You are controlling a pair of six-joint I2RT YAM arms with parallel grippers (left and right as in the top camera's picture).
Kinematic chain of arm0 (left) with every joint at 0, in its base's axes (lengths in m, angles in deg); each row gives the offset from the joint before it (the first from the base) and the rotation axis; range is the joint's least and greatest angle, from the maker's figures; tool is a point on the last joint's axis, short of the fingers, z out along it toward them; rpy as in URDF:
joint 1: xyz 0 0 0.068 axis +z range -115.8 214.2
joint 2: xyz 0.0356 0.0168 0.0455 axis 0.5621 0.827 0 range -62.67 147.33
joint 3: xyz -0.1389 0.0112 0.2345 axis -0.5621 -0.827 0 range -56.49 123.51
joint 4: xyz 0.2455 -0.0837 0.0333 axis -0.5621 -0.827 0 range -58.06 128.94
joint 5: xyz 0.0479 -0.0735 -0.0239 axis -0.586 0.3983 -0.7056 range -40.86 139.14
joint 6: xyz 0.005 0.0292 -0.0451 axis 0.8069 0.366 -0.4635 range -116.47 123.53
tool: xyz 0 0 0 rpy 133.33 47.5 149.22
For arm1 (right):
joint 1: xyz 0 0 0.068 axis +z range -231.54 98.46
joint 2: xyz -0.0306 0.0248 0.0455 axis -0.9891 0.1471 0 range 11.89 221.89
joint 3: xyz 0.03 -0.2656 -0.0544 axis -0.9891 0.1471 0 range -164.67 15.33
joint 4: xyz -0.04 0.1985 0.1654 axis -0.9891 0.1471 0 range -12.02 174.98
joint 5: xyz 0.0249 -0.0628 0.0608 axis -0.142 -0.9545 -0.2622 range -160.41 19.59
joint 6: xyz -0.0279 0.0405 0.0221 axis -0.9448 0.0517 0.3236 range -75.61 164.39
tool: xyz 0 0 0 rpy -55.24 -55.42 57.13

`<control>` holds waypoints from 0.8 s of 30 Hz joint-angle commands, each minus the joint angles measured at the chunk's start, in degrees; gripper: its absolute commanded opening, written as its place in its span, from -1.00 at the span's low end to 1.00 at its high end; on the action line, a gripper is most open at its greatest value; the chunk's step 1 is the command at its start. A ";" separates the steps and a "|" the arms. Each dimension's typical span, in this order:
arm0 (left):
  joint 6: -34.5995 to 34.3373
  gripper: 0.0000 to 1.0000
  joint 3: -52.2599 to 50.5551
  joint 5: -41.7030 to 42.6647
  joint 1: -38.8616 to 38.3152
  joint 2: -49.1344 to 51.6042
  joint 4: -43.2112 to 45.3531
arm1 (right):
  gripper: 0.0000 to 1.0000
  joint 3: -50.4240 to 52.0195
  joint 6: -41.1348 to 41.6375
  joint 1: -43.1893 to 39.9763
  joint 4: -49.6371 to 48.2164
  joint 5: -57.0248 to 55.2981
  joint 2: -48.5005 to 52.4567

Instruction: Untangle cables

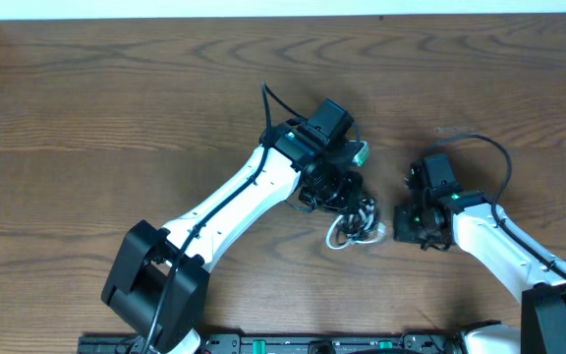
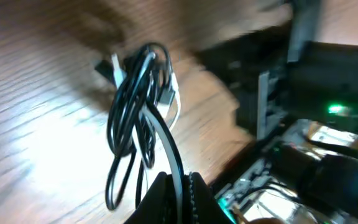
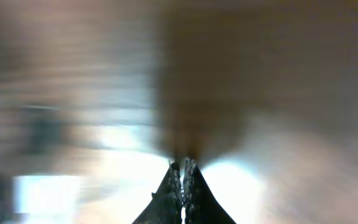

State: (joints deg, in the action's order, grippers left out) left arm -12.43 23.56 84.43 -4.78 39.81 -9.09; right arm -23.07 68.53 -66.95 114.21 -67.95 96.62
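Black cable + white cable are bunched in one tangle hanging over the wood table, directly off the tips of the left gripper. Black loops fan out away from that gripper. The white cable is tucked behind them, w/ a white plug end showing on the side furthest from the gripper. The bundle is lifted off the table.

Left gripper: jaws pinched fully together on one strand of the black cable, which runs straight into the tips.

Right gripper: sits across the tangle from the left gripper, just beside the bundle, no contact visible from overhead. Its wrist view is v. blurred, but the fingers are pressed together w/ nothing seen between them.
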 commanded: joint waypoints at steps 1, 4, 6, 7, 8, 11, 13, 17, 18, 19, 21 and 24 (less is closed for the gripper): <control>1.38 -0.85 0.09 -4.96 0.46 -1.64 -1.07 | -0.98 0.00 8.20 0.07 1.90 -11.78 0.31; 1.40 -0.86 0.02 -5.07 0.44 -1.64 -1.18 | -0.70 0.00 7.93 0.09 1.95 -10.64 0.31; 1.36 -0.71 -0.11 -7.76 0.44 -1.62 -1.33 | -0.30 0.00 7.93 0.09 1.73 -10.64 0.31; 1.38 -0.43 -0.15 -9.92 0.44 -1.62 -1.60 | -0.21 0.00 7.93 0.09 1.68 -10.62 0.31; 1.33 -0.10 -0.31 -13.42 0.39 -1.60 -1.88 | -0.18 0.00 7.93 0.09 1.68 -10.64 0.31; 1.29 0.29 -1.22 -20.41 0.42 -1.60 -2.05 | -0.15 0.00 7.93 0.09 1.70 -10.64 0.31; 1.14 0.33 -2.58 -24.57 0.42 -1.53 -2.01 | -0.14 0.00 7.93 0.09 1.68 -10.64 0.31; 1.05 0.34 -4.68 -26.84 0.42 -1.01 -1.62 | -0.13 0.00 7.93 0.09 1.31 -10.58 0.31; 0.87 0.35 -5.49 -28.17 0.42 -0.55 -1.09 | -0.13 0.00 7.93 0.09 1.09 -10.10 0.31; 0.87 0.35 -5.97 -28.59 0.42 -0.31 -0.63 | -0.13 0.00 7.93 0.09 0.94 -9.64 0.31; 0.83 0.36 -7.65 -28.74 0.46 0.28 1.73 | -0.11 0.00 7.91 0.09 0.46 -8.50 0.31; 0.39 0.37 -9.92 -28.65 0.46 0.44 5.73 | -0.09 0.00 7.89 0.09 0.02 -7.89 0.31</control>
State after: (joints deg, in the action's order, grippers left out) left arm -11.54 15.61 57.68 -4.56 39.81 -5.70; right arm -23.07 75.63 -66.95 114.49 -76.52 96.62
